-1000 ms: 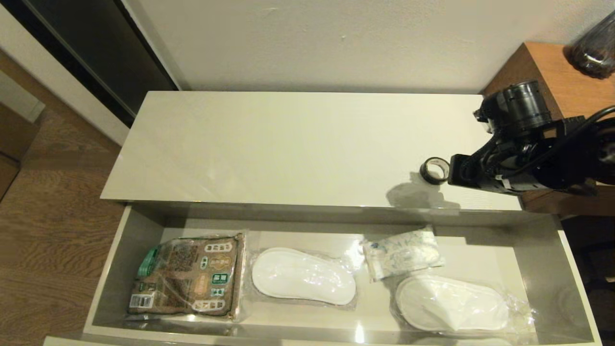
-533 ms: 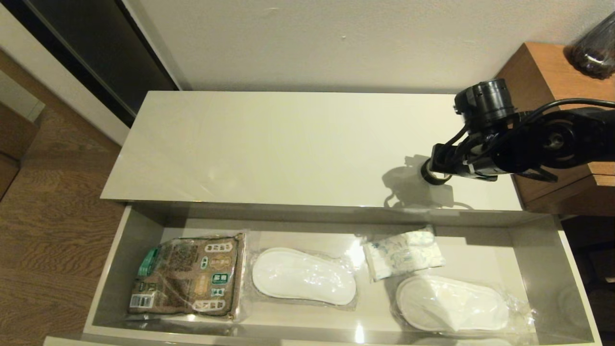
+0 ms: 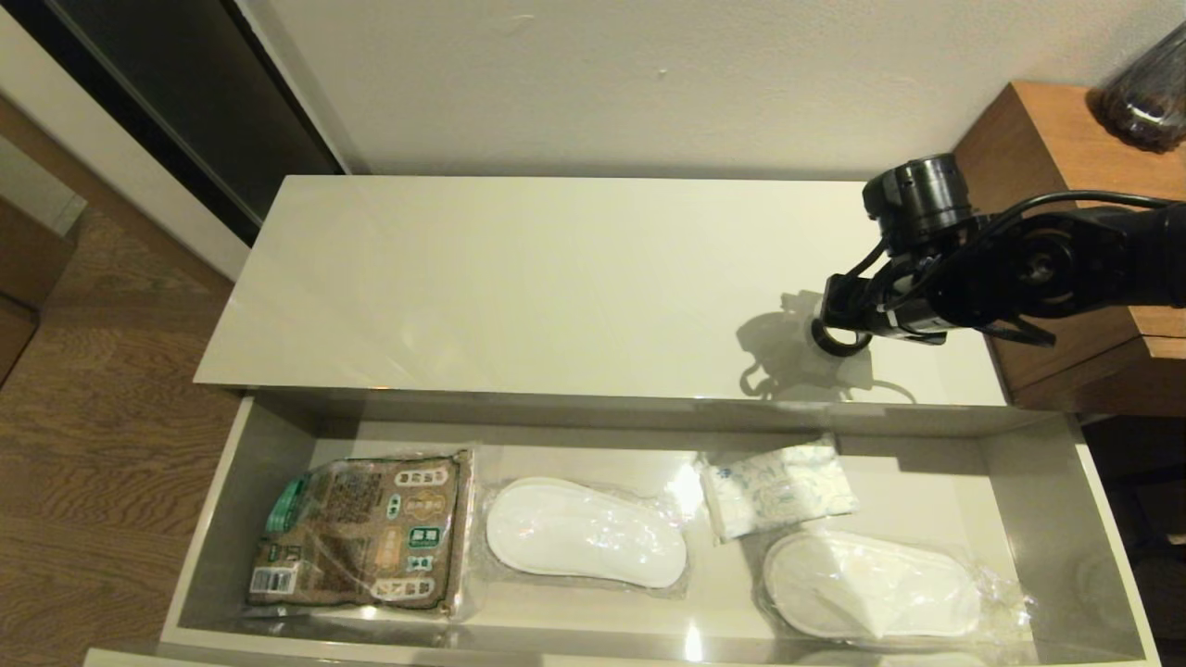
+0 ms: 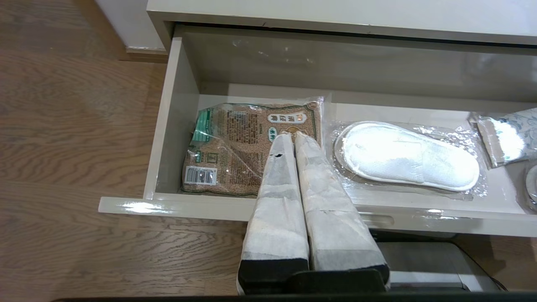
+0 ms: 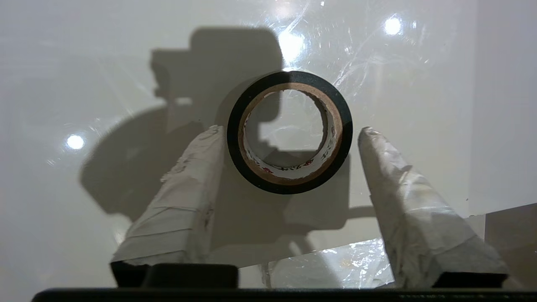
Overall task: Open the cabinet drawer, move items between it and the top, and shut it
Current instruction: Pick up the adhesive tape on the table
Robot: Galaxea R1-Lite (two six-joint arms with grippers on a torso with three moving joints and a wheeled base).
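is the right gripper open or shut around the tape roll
Open: the right gripper has a finger on each side of the black tape roll, not clamping it.

Dim warm light; glare spots and hard shadows on the top (image 3: 556, 278).

The cabinet top (image 3: 556, 278) is glossy and smooth, mirroring lamps and shadows. The tape roll (image 5: 289, 132) is shiny black over a brown cardboard core. White cloth-like wrap covers the right gripper's fingers (image 5: 184, 197). The slippers (image 3: 584, 533) sit in crinkly clear plastic
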